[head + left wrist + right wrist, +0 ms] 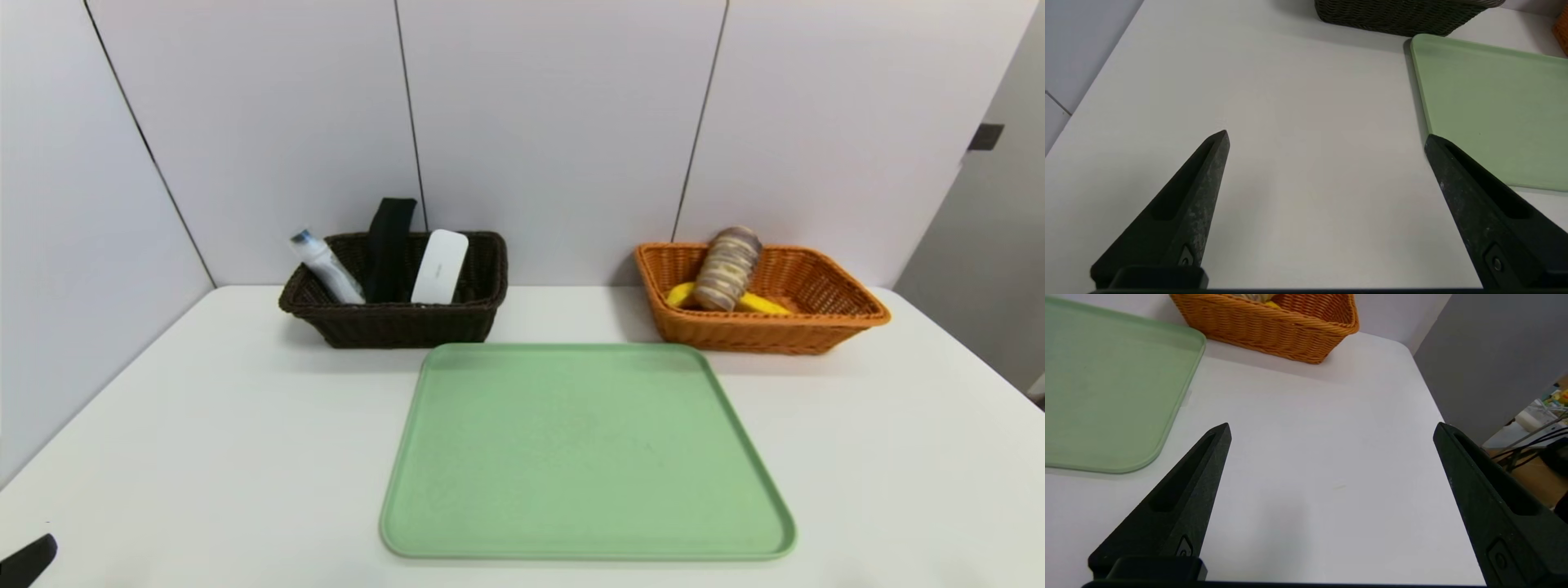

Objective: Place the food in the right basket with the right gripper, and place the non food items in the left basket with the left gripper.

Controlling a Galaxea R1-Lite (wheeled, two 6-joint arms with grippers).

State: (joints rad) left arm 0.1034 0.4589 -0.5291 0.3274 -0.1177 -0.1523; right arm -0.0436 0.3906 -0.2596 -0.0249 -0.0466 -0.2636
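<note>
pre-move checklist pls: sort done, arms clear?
1. Green tray bare: ok.
2. Bottle, black pouch and white device in dark brown basket: ok, all three stand propped up.
3. Banana and bread loaf in orange basket: ok, loaf lies over the banana.
4. Left gripper open, holding nothing, over bare table: ok.
5. Right gripper open, holding nothing, over the table beside the tray: ok.
6. Strays left on the table: none seen.
</note>
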